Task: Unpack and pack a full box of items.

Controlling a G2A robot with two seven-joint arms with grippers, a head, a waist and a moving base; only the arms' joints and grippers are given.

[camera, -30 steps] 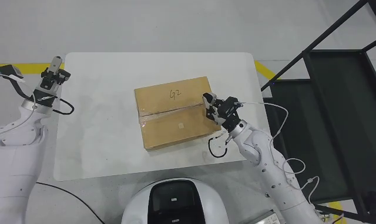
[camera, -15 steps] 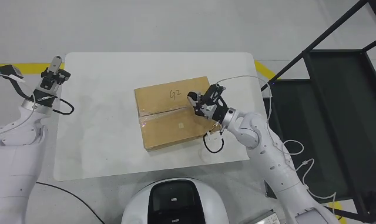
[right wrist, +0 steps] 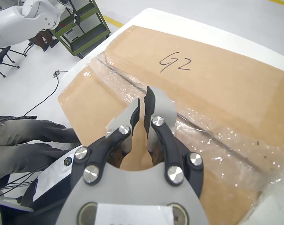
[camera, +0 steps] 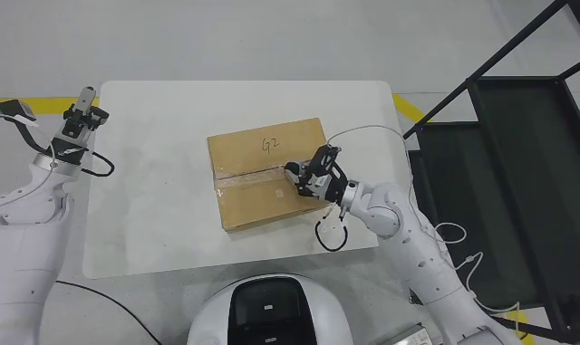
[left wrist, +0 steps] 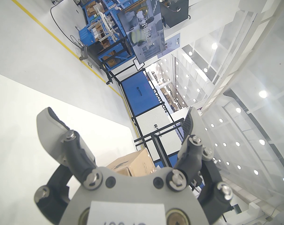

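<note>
Holds right gripper (right wrist: 143,97) nearly closed over tape seam (right wrist: 123,80) on box (camera: 254,200) mid-table (camera: 154,164), left gripper (left wrist: 118,120) spread wide off far-left corner.

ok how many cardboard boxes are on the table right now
1. The cardboard box lies near the middle of the table, taped shut along its seam, with the right gripper over that tape. Whatever is inside is hidden.

Robotics factory hall — yellow floor line (camera: 41,101), blue racks (left wrist: 92,31), large screen (left wrist: 145,26).
</note>
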